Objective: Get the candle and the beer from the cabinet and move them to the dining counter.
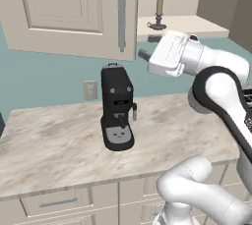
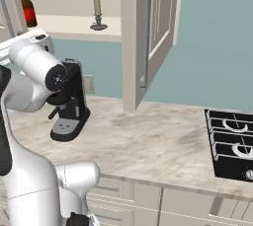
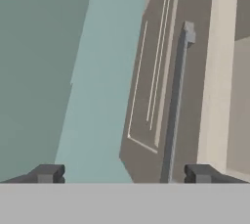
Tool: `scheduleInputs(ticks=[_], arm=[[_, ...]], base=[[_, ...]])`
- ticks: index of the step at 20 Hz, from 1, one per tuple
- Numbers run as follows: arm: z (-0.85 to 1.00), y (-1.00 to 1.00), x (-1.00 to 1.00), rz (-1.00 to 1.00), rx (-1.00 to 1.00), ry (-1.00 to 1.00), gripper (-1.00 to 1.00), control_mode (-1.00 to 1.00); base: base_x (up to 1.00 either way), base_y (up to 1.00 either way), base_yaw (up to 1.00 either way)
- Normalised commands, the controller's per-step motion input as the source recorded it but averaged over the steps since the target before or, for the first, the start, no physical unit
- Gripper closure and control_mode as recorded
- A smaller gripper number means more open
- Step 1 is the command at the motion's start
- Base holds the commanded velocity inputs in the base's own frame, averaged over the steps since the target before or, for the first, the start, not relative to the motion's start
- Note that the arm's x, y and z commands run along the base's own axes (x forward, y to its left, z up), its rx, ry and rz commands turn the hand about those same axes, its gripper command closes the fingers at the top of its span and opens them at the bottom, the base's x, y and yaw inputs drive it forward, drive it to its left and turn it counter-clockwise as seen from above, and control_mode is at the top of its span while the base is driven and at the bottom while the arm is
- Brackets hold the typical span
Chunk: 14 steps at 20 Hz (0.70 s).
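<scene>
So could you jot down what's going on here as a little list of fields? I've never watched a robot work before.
cabinet: both doors swung open
candle: upright on the cabinet shelf
beer: upright on the same shelf, apart from the candle
claw: open, holding nothing, in front of a door's bar handle
worktop: coffee machine stands on it
stove: set in the worktop

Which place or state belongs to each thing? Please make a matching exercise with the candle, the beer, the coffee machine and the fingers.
Things:
1. candle
2. beer
3. coffee machine
4. fingers

Places or states:
A. on the marbled worktop
B. spread open, holding nothing
C. on the cabinet shelf, in a dark holder
D. on the cabinet shelf, red label

Pairs: 1-C, 2-D, 3-A, 4-B
</scene>
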Motion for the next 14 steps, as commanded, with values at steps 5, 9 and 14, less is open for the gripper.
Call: scheduleInputs(ticks=[5, 9, 14], arm=[[0.0, -0.34, 0.23, 0.16, 0.0, 0.03, -1.0, -1.0], [0.11, -0.15, 0.44, 0.13, 0.0, 0.07, -1.0, -1.0], [0.24, -0.04, 0.37, 0.11, 0.0, 0.14, -1.0, -1.0]], base=[[0.0, 0.0, 0.0], [0.0, 0.0, 0.0], [0.0, 0.0, 0.0]])
